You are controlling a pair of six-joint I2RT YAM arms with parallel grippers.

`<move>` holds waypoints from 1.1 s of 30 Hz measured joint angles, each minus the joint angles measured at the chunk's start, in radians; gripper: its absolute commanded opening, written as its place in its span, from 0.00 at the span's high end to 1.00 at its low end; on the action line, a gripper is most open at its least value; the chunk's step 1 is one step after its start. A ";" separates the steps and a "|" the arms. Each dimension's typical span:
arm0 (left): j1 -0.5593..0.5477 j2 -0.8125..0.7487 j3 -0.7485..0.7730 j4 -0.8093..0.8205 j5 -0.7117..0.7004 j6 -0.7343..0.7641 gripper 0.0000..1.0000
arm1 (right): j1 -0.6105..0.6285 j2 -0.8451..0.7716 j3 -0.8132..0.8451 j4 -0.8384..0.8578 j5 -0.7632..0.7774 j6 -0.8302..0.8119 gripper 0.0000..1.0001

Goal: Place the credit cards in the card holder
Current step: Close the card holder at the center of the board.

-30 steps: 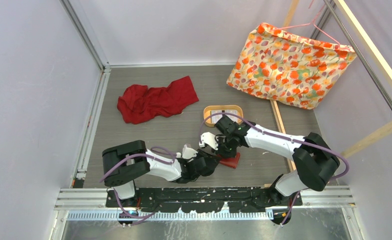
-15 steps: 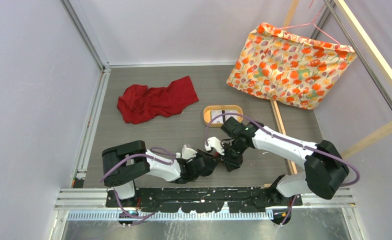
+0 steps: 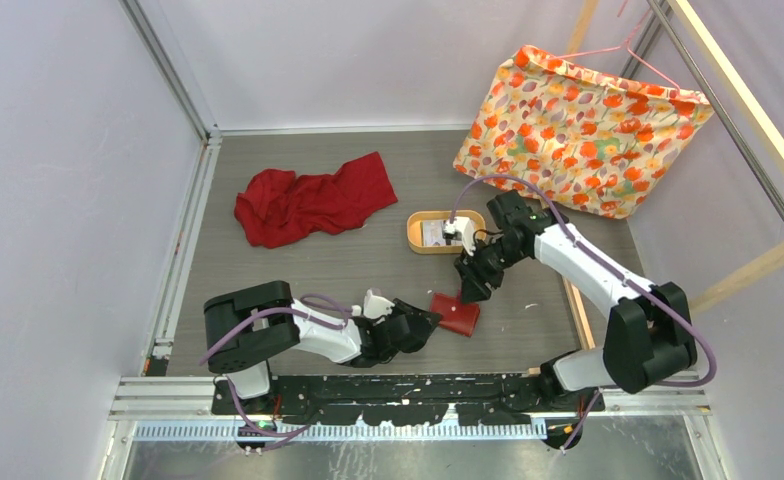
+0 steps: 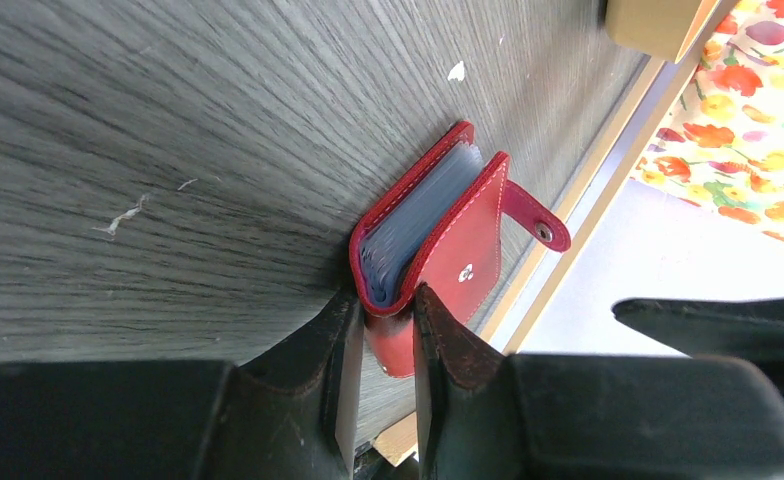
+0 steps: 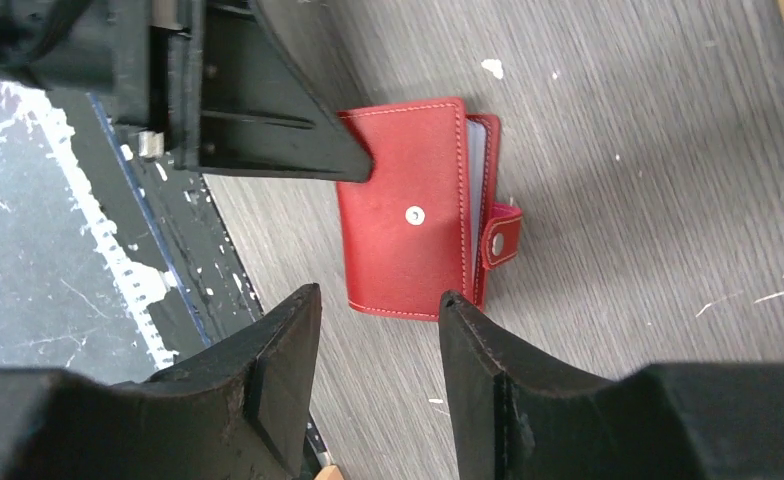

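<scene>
Robot test cell in a lab, grey wood-grain counter [image 3: 368,265] boxed in by plain pale walls [image 3: 58,200], aluminium frame rails [image 3: 166,70], cabled left arm [image 3: 318,335] and right arm [image 3: 588,265] bolted to a metal base rail [image 3: 168,395]

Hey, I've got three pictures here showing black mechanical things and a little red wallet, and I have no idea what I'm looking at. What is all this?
These are two robot arms bolted at the near edge of a table. The wide picture comes from a camera above and behind them. The two close-ups come from a camera on each wrist, so the black prongs at the bottom are that arm's own fingers.

On the table lie a red cloth, a small wooden tray with what looks like a card inside, and a red wallet, partly open with pale pockets showing. A flowered bag is at the back right.

The left gripper pinches one corner of the wallet. The right gripper is open and empty, above the wallet, touching nothing.
</scene>
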 measured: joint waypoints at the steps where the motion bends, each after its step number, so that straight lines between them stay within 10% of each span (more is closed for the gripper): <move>1: 0.000 0.000 0.000 0.000 0.000 0.000 0.78 | 0.000 0.011 0.000 0.012 0.006 0.012 0.49; 33: 0.002 0.021 -0.002 0.047 0.000 0.000 0.78 | 0.057 0.149 0.013 0.149 0.254 0.102 0.59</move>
